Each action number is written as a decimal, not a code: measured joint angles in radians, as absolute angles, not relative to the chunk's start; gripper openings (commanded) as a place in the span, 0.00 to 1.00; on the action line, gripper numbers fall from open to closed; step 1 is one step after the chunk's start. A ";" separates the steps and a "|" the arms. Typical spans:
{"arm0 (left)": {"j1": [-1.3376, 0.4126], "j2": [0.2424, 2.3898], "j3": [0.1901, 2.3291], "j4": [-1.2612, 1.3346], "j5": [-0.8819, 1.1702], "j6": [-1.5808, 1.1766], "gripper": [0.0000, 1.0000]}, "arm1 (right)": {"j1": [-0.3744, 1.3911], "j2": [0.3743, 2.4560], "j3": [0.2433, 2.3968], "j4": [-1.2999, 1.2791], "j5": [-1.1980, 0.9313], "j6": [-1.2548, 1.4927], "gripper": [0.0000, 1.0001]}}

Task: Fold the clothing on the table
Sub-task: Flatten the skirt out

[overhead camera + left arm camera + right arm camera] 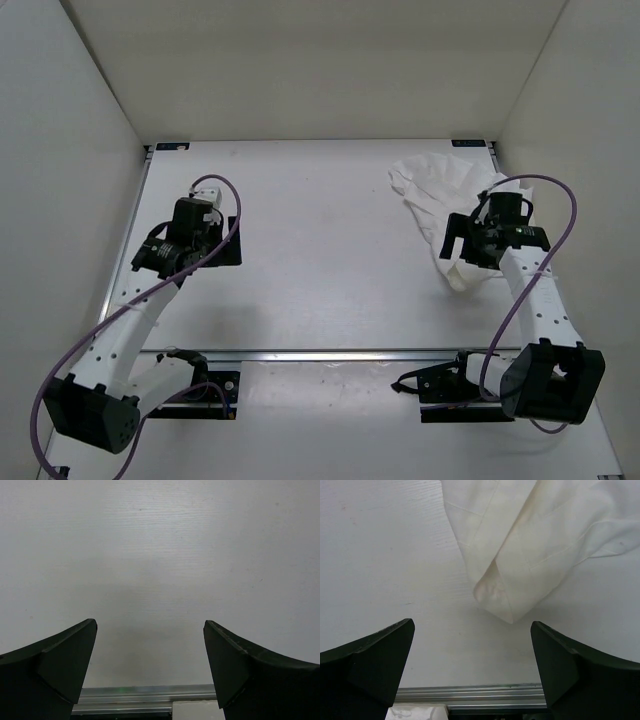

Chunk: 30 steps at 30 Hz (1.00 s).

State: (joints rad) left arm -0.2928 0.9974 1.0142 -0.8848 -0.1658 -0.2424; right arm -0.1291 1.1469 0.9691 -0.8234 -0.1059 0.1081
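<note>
The clothing (530, 545) is made of thin white cloth, soft and creased. The table (160, 555) is seen as matt white with a fine grain. The strip (145, 694) at its edge is shiny metal.

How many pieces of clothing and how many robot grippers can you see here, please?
Clothing: 1
Grippers: 2, the left gripper and the right gripper, both open
Total: 3
</note>
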 measured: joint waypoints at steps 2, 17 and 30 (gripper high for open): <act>-0.294 1.036 1.014 -0.889 -0.157 -0.242 0.99 | -0.111 1.155 0.976 -0.823 -0.102 0.111 0.99; -0.317 1.178 1.106 -0.876 -0.147 -0.138 0.98 | -0.239 1.227 1.118 -0.669 -0.141 0.241 1.00; -0.340 1.245 1.255 -0.714 0.084 -0.139 0.99 | -0.296 1.576 1.406 -0.651 0.039 0.234 0.98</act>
State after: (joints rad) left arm -0.3401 1.2453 1.2552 -0.7136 0.0837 -0.1390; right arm -0.2962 1.5757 1.4055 -0.6510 0.0391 0.2337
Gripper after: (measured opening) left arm 0.986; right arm 0.989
